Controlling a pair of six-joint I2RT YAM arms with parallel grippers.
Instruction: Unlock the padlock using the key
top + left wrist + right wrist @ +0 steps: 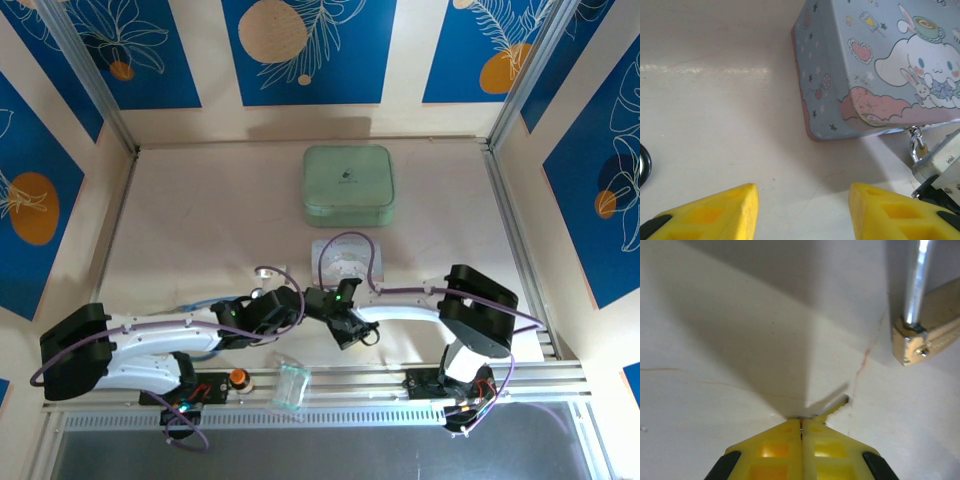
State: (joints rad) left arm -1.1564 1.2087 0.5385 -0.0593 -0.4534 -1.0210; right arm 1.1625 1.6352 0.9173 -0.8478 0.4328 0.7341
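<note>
Cartoon tin [840, 75] — padlock [917, 147] at its clasp

White arms [400, 312], purple cables [350, 240], yellow fingertips [715, 212]

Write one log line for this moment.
left tool: open, empty | right tool: shut on key | key: not yet in padlock | padlock: by tin

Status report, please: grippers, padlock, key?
Left gripper open beside tin. Right gripper shut on key. Padlock just ahead, key not inserted. Nothing between them.
</note>
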